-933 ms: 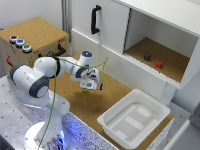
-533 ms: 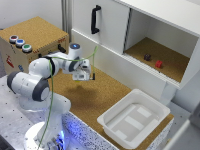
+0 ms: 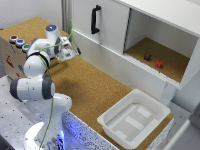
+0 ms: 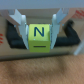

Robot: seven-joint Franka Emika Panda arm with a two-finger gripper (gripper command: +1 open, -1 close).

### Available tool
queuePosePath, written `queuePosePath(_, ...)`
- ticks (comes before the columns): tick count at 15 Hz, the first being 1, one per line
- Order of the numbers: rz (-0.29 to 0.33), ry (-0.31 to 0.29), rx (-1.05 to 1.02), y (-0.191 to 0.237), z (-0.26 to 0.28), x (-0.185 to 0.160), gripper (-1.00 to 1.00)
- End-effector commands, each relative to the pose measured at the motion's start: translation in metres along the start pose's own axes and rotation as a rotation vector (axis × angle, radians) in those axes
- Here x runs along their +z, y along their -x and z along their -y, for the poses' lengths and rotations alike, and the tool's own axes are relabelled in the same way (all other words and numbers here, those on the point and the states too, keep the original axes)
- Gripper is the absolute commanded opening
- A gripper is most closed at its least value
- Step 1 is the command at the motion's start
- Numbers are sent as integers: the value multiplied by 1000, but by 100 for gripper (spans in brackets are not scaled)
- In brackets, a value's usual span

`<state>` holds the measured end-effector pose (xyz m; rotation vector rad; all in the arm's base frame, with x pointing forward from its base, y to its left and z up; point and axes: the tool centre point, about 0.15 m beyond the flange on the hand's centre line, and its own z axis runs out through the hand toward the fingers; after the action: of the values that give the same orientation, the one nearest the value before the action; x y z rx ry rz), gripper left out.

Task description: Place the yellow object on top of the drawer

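Note:
In the wrist view, the yellow object (image 4: 39,34), a small yellow-green block marked "N", sits squeezed between my two fingers (image 4: 22,29). My gripper (image 4: 39,41) is shut on it. Behind the block runs the black handle (image 4: 70,36) of the drawer. In the exterior view, my gripper (image 3: 68,51) hangs beside the drawer (image 3: 35,26), a brown box with a cork top at the exterior view's left. Its red, blue and green buttons (image 3: 20,43) show on the top, along its edge. The block itself is too small to make out there.
A large white cabinet (image 3: 112,30) with a black vertical handle (image 3: 94,19) stands behind. Its open compartment holds a small red block (image 3: 158,63) and a dark object (image 3: 147,57). A white tray (image 3: 135,119) rests on the cork table (image 3: 95,90). A yellow-green cable (image 3: 50,100) trails along the arm.
My gripper has travelled with the block toward the exterior view's left and farther back, from over the table's middle to right beside the drawer.

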<state>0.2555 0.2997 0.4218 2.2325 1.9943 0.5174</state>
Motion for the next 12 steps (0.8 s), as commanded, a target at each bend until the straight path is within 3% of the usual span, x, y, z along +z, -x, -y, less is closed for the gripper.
queuePosePath(1, 92, -15, -283, -76, 1, -13, -100)
queuePosePath(3, 70, 0, -304, -86, -10, -19, -100)
queuePosePath(5, 59, -28, -299, -98, -25, -24, -100)
queuePosePath(12, 95, -108, -504, -158, -11, -6, -100)
